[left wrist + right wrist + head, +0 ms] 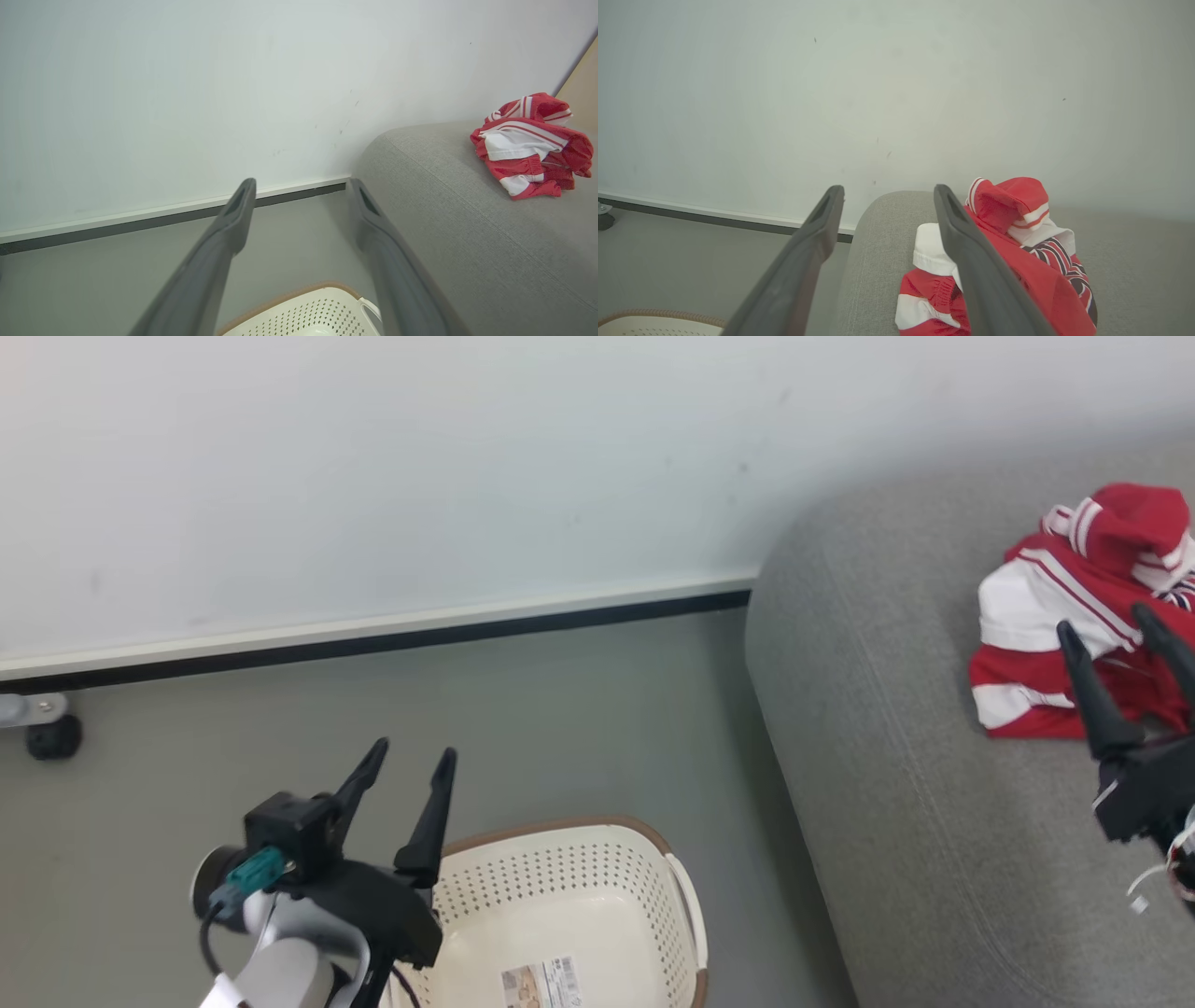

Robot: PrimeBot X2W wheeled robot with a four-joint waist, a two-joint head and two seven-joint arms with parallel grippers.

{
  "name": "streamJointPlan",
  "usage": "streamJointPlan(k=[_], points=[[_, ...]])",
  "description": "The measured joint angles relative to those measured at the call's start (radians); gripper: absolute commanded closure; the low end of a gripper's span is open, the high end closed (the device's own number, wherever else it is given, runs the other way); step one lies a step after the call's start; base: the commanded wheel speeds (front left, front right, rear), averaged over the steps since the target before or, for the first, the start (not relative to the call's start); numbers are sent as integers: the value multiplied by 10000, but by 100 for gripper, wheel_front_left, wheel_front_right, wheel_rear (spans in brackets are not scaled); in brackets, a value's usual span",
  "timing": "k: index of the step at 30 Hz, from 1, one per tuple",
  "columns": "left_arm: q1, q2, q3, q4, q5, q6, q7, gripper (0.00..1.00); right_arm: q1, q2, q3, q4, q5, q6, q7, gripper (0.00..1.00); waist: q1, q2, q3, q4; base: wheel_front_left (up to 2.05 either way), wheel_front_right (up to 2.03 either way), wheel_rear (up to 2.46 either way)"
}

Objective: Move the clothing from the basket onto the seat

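Well, the clothing (1074, 616) lies in a crumpled red-and-white heap on the seat (887, 821), toward its far right. The basket (569, 887) stands on the floor (560, 709) just left of the seat, and the part of its bottom I can see carries only a label (541, 983). My left gripper (414, 749) hangs over the basket's left side, jaws spread with nothing between them. My right gripper (1104, 621) hovers at the near edge of the heap, jaws also spread wide and pinching nothing (whether a fingertip brushes the cloth I cannot tell).

I judge the garments to be light, limp and rather slick, thin sports fabric that will drape and trail from whatever point I lift. A pinch on a single layer would likely slide out. If I had to shift them, I would bite into a thick bunched fold or the gathered waistband (941, 294) at the near side, where the cloth stacks up and gives the fingers some bulk. Nothing here is fragile, so a firm squeeze should do no harm.
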Motion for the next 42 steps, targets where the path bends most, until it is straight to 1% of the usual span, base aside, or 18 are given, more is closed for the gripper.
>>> streamJointPlan(k=[1, 5, 7, 9, 12, 14, 18, 20, 25, 29, 33, 42], points=[[106, 31, 77, 0, -12, 86, -15, 0, 224, 69, -48, -176, 86, -88, -36, 0, 0, 0, -80, 88, 0, 0, 0], [580, 58, 385, -42, -213, 431, -176, 0, 1155, 303, -301, -917, 169, -616, -75, 0, 0, 0, -380, 451, 0, 0, 0], [857, 61, 545, -84, -349, 506, -190, 0, 1571, 462, -426, -1277, 196, -895, -82, 0, 0, 0, -525, 625, 0, 0, 0], [1131, 65, 732, -90, -357, 677, -276, 0, 1908, 648, -470, -1561, 207, -1160, -105, 0, 0, 0, -678, 776, 0, 0, 0], [1518, 46, 1045, -153, -372, 803, -362, 0, 2573, 943, -621, -1998, 226, -1501, -117, 0, 0, 0, -908, 968, 0, 0, 0], [1785, 46, 1227, -222, -372, 846, -380, 0, 3019, 1110, -639, -2286, 221, -1664, -117, 0, 0, -1, -1056, 1081, 0, 0, 0], [2143, 21, 1340, -351, -362, 853, -395, 0, 3694, 1287, -755, -2744, 161, -1802, -117, 0, 0, -1, -1286, 1296, 0, 0, 0], [2192, -13, 1407, -416, -313, 926, -399, 0, 3977, 1369, -849, -2905, 113, -1848, -117, 0, 1, 0, -1368, 1399, 0, 0, 0], [2666, -12, 1676, -629, -151, 938, -451, 0, 4410, 1699, -966, -3402, -90, -2006, -117, 0, 1, 0, -1530, 1564, 0, 0, 0], [2902, -21, 1808, -792, 146, 941, -451, 0, 4579, 1787, -1156, -3760, -353, -2017, -117, 0, 1, 1, -1532, 1602, 0, 0, 0], [2928, -79, 1988, -941, 232, 1014, -451, 0, 4618, 1837, -1273, -3950, -504, -2019, -117, 0, 1, 1, -1501, 1612, 0, 0, 0], [2972, -192, 2313, -1243, 397, 1014, -453, 0, 4797, 1935, -1551, -4197, -686, -2090, -119, 0, 2, 1, -1426, 1578, 0, 0, 0]])
